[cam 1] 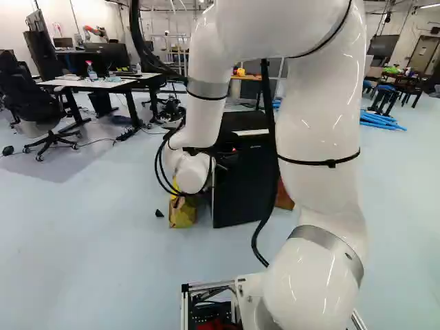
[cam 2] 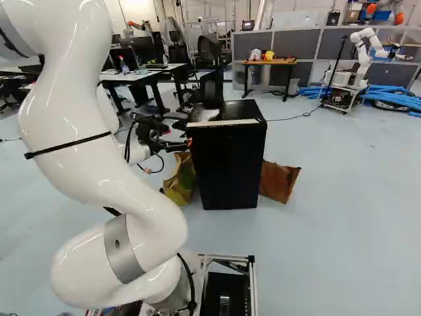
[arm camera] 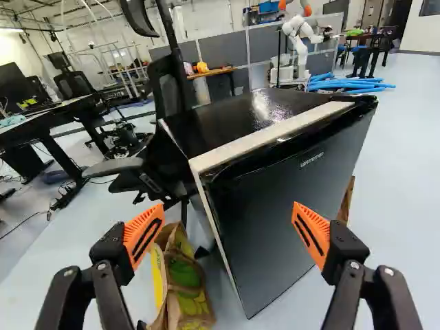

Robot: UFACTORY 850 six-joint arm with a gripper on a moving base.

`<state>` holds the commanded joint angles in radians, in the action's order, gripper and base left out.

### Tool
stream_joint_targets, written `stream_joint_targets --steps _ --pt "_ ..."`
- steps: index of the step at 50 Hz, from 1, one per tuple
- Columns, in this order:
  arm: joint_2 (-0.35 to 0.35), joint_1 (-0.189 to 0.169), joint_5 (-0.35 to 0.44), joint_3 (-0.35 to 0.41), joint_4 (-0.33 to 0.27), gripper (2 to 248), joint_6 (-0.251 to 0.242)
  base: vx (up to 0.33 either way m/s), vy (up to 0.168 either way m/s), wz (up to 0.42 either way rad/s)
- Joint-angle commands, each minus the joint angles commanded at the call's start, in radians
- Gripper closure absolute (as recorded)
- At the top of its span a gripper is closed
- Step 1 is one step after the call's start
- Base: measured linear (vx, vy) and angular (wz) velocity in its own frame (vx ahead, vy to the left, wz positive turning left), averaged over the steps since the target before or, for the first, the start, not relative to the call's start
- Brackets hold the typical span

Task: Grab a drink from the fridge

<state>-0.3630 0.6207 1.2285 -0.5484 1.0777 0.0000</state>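
I find the jaws of my gripper (cam 2: 179, 144) spread wide apart, their orange pads (arm camera: 144, 232) facing each other across open space, with the black fridge (cam 2: 229, 164) ahead of them. In the right base view, the gripper is at the fridge's left edge, near its upper front; whether it touches, I cannot tell. The fridge stands upright on the floor, its interior and any drink hidden from me. A paper bag (arm camera: 184, 292) with green and yellow printing stands low at the fridge's left side; a brown paper bag (cam 2: 279, 182) leans at its right. An office chair (cam 2: 211, 69) is noted behind the fridge. Farther beyond the fridge I record a wooden table (cam 2: 268, 62) and, to the right, another robot (cam 2: 360, 56) near blue tubing (cam 2: 391, 96).
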Motion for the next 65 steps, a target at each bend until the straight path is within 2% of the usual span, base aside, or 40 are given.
stream_joint_targets --steps 18,44,65 --pt "-0.029 -0.002 0.000 -0.040 0.048 3 0.000 0.000 0.000 0.000" --pt "-0.057 -0.010 0.000 -0.079 0.048 3 0.000 0.000 0.000 0.000" --pt "-0.122 -0.011 0.017 -0.096 0.048 3 0.000 0.000 0.000 0.000"
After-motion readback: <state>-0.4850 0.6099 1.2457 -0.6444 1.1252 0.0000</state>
